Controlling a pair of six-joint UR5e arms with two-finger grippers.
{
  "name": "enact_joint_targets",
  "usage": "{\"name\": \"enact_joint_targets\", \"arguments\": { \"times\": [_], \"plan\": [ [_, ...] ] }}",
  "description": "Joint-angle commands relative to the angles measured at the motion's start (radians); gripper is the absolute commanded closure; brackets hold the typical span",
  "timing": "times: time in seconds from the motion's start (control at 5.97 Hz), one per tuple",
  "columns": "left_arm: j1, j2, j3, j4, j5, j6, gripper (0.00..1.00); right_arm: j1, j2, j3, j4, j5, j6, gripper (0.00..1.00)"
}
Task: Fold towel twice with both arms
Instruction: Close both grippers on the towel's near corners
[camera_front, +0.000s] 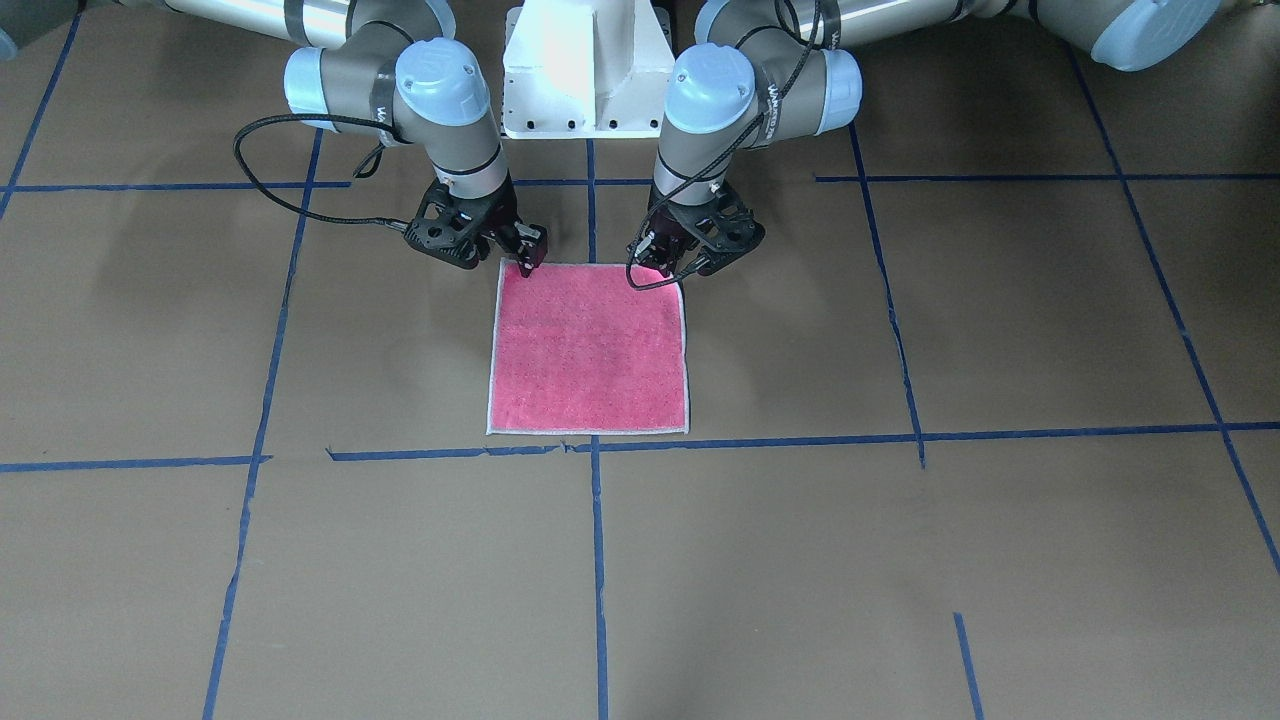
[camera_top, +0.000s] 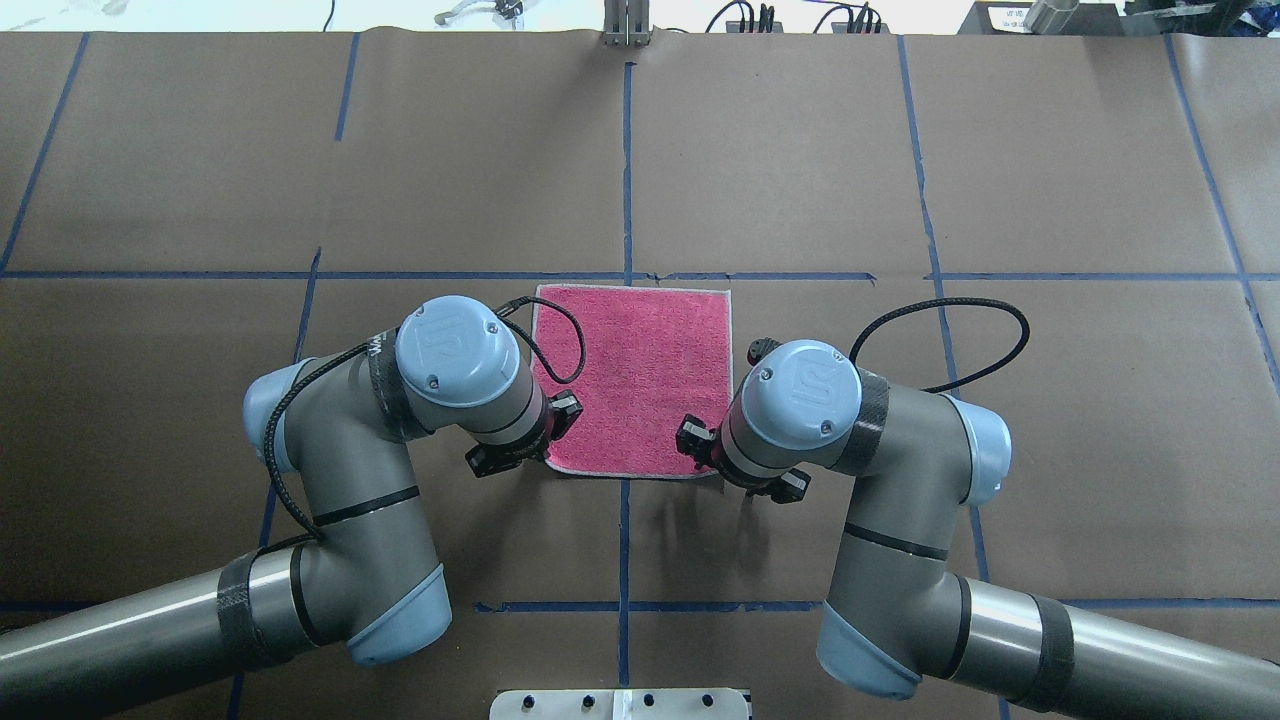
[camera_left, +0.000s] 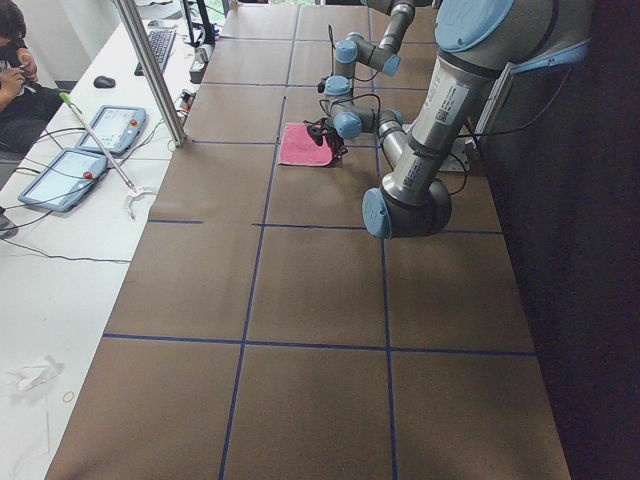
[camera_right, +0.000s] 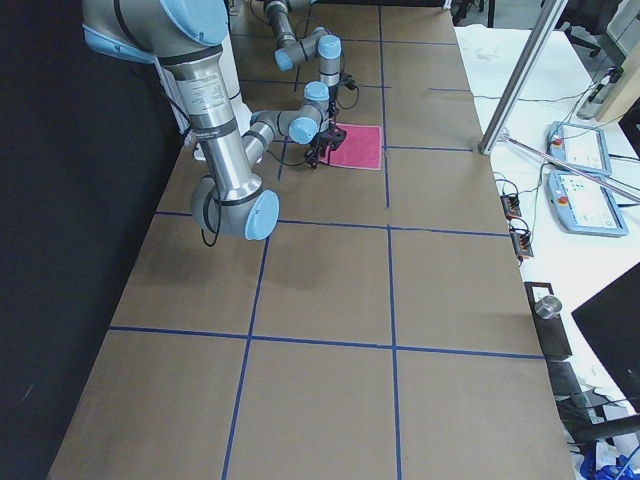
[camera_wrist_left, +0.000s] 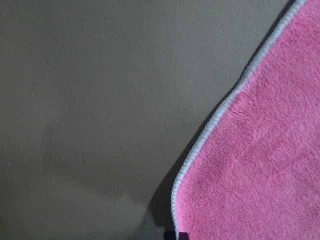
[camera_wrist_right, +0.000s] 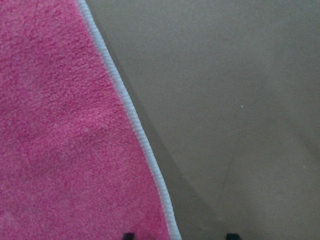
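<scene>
The towel (camera_front: 588, 350) lies flat on the brown table, pink-red face up, with a whitish stitched edge; it also shows in the overhead view (camera_top: 640, 380). My left gripper (camera_front: 668, 268) is low at the towel's corner nearest the robot on my left side. In the left wrist view two dark tips show close together, right at the towel's edge (camera_wrist_left: 200, 150), which is slightly raised, so it looks shut on the towel. My right gripper (camera_front: 527, 262) is at the other near corner. Its two fingertips (camera_wrist_right: 129, 235) stand apart, straddling the towel's edge (camera_wrist_right: 135, 125).
The table (camera_top: 900, 180) is covered in brown paper with a grid of blue tape lines (camera_front: 597, 560). The white robot pedestal (camera_front: 585, 70) stands just behind the towel. Tablets (camera_left: 95, 140) and a metal pole (camera_left: 150, 70) are beyond the table's far side.
</scene>
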Motion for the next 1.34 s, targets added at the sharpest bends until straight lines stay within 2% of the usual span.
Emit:
{"name": "enact_joint_targets", "arguments": {
  "times": [0.0, 0.33, 0.84, 1.0, 1.17],
  "plan": [
    [0.000, 0.000, 0.000, 0.000, -0.001, 0.000, 0.93, 0.001, 0.002, 0.003, 0.000, 0.000, 0.002, 0.46],
    [0.000, 0.001, 0.000, 0.000, 0.000, 0.002, 0.93, 0.001, 0.003, 0.005, 0.000, 0.000, 0.002, 0.63],
    [-0.002, 0.002, 0.000, 0.000, 0.000, 0.002, 0.93, 0.006, 0.005, 0.006, 0.002, 0.000, 0.002, 0.72],
    [-0.002, 0.002, 0.000, 0.000, 0.000, 0.002, 0.93, 0.010, 0.005, 0.009, 0.002, 0.000, 0.002, 0.79],
    [-0.002, 0.002, 0.000, 0.000, 0.000, 0.002, 0.93, 0.013, 0.005, 0.009, 0.002, 0.000, 0.000, 0.91]
  ]
}}
